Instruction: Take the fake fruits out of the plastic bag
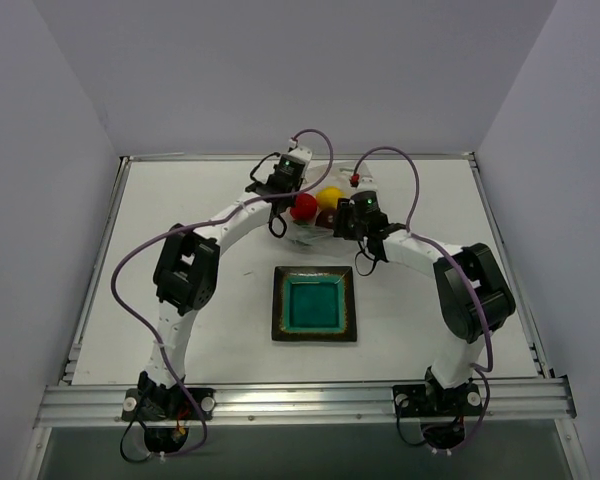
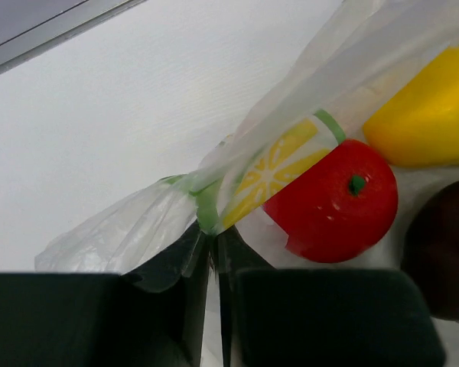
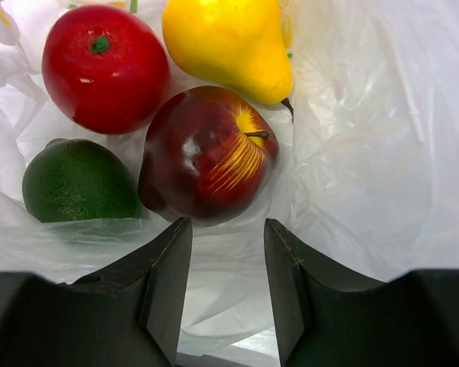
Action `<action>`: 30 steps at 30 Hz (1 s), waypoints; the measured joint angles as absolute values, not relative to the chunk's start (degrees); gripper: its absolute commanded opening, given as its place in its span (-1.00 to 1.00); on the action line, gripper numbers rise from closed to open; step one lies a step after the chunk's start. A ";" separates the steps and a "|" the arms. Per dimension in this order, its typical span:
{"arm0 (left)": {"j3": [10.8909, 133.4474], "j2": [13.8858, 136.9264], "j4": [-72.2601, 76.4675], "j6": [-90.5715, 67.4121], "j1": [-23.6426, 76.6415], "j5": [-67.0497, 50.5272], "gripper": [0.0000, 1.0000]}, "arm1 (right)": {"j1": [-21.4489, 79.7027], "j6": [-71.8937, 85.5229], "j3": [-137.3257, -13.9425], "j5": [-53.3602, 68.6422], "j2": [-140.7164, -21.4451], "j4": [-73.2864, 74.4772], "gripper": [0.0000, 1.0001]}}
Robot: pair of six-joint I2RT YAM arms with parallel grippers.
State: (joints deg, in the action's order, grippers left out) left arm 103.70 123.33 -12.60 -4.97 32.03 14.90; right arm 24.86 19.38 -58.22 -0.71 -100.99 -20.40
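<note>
In the left wrist view, the left gripper [image 2: 213,256] is closed on a gathered fold of the plastic bag [image 2: 122,229] at lower centre. In the right wrist view, the right gripper [image 3: 227,245] is seen with jaws apart and empty, just below the dark red fruit [image 3: 206,153]. The bright red fruit [image 3: 103,69], yellow fruit [image 3: 226,46] and green fruit [image 3: 76,180] are clustered beside it on the bag film, upper left. The first pick is not yet in hand: the open jaws must be advanced around the dark red fruit and closed without film being caught.
</note>
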 measured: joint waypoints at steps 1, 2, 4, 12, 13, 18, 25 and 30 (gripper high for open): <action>104.16 123.63 -12.64 -4.32 31.64 14.48 -0.95 | 24.75 19.49 -58.22 -0.67 -100.99 -20.40 -0.23; 104.47 123.96 -12.64 -3.97 31.33 14.26 -0.95 | 24.69 19.51 -58.22 -0.64 -100.99 -20.45 -0.23; 104.84 124.57 -12.69 -3.62 30.61 14.24 -0.95 | 24.45 19.51 -58.22 -0.62 -101.01 -20.51 -0.23; 107.07 125.05 -13.47 -5.04 27.20 14.57 -0.95 | 23.75 19.73 -57.19 -0.60 -101.08 -21.02 -0.22; 107.55 125.05 -13.37 -5.54 26.83 14.79 -0.89 | 23.68 19.75 -56.95 -0.60 -101.08 -21.08 -0.23; 107.66 125.03 -13.04 -9.23 25.87 14.96 0.15 | 23.66 19.79 -56.42 -0.58 -101.08 -21.19 -0.17; 92.73 116.25 -8.86 -18.04 25.91 9.17 0.68 | 23.73 20.03 -56.42 -0.62 -100.71 -21.08 0.09; 79.40 103.18 -4.86 -24.84 26.57 6.28 0.70 | 24.62 20.32 -56.42 -1.13 -98.89 -20.75 0.16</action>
State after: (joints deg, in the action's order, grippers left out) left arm 79.40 103.18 -4.86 -24.84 26.57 6.28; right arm 24.62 20.32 -56.42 -1.13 -98.89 -20.75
